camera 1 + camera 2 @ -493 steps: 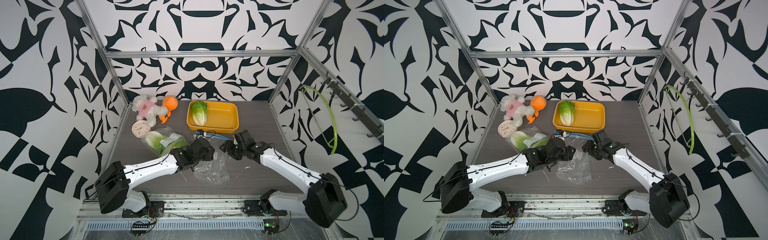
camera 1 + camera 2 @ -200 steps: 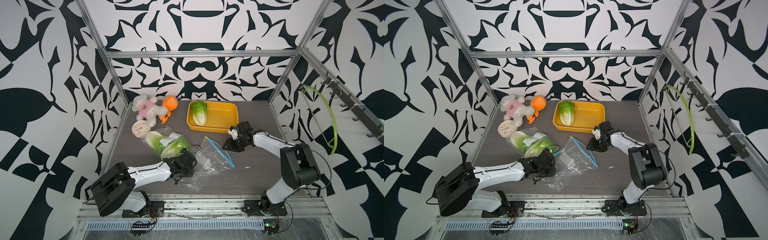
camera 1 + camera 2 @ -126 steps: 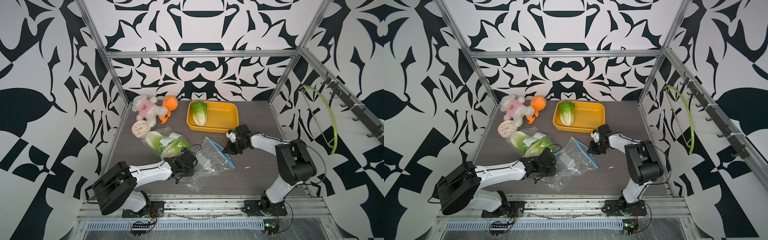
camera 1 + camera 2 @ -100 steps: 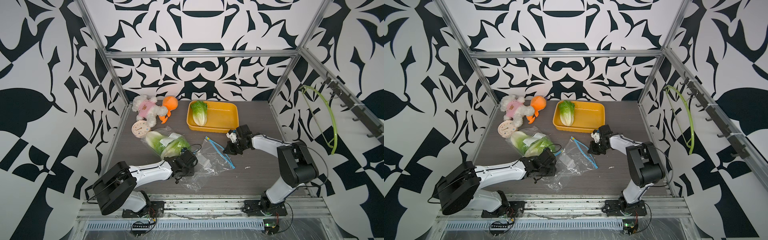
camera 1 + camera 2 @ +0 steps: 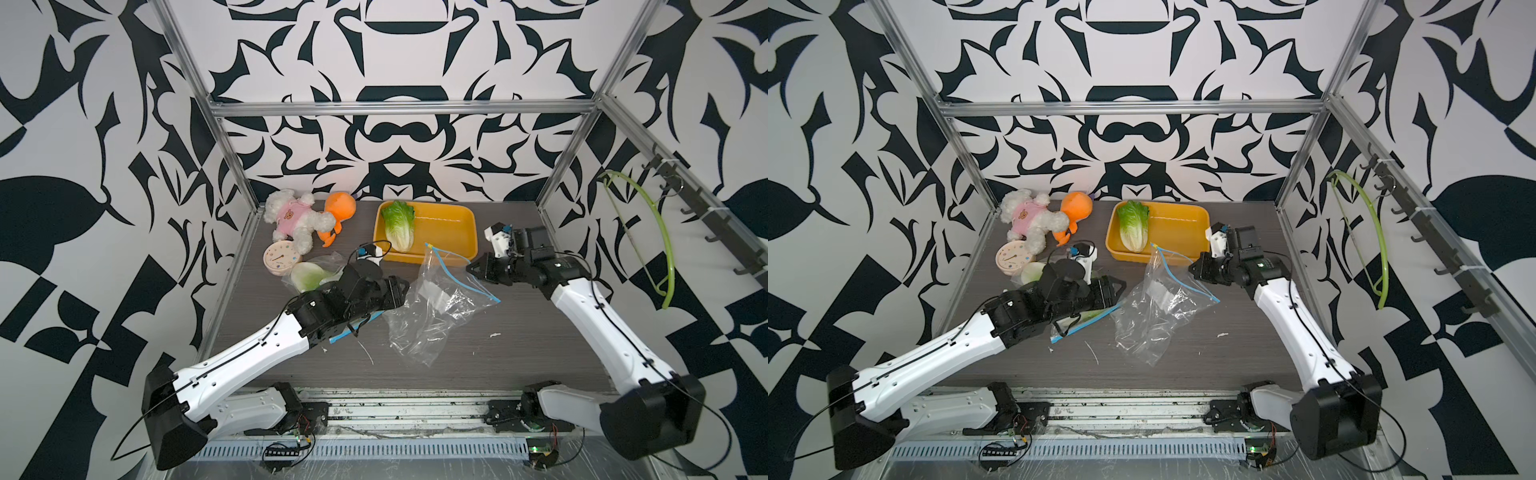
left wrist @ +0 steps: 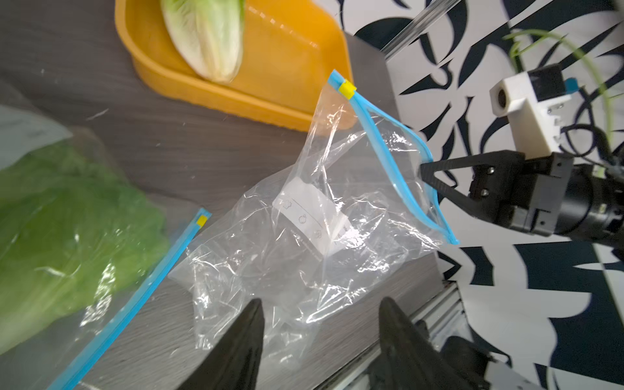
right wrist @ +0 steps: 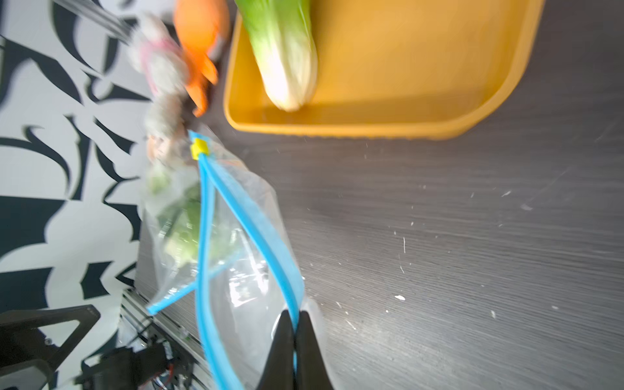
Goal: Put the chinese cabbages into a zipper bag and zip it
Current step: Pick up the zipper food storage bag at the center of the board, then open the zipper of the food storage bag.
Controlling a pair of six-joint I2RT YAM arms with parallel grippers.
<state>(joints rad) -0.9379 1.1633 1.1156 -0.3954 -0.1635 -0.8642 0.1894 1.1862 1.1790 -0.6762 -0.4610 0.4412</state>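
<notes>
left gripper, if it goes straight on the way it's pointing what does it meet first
Probably the empty zipper bag: the left gripper, jaws apart, points at its crumpled plastic just ahead. Height is unclear, so it might skim over it.

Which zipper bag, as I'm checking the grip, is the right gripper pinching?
The empty zipper bag, clamped at its blue zip track by the right gripper; the other bag holds chinese cabbage.
</notes>
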